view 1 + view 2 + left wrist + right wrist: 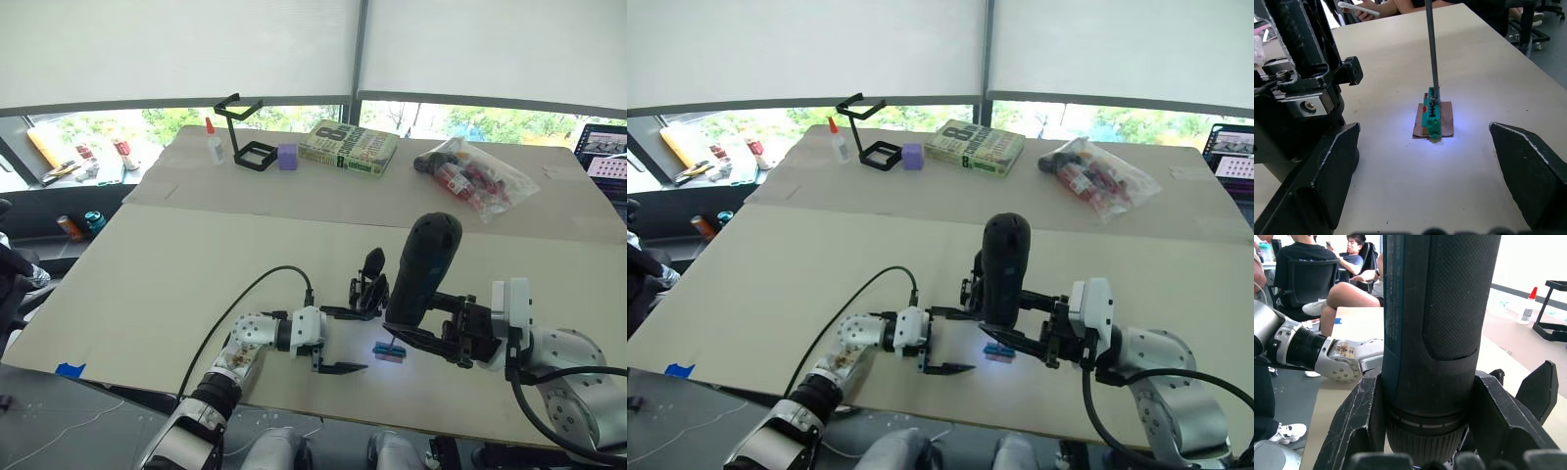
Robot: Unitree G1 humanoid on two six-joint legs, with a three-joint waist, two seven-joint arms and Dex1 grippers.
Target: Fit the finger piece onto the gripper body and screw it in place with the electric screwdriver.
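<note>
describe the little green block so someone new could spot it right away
Start at the electric screwdriver standing upright in the right gripper near the table's front edge. Follow its thin metal bit down to the green block, lying on a brown square. It is lit bluish, the sole bright-coloured thing among black parts.

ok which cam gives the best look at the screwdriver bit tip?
Left wrist view: the thin metal bit comes down onto the green-and-brown block, lit bluish. Both eye views show the electric screwdriver body in the right hand, bit barely visible. Right wrist view shows the barrel.
</note>
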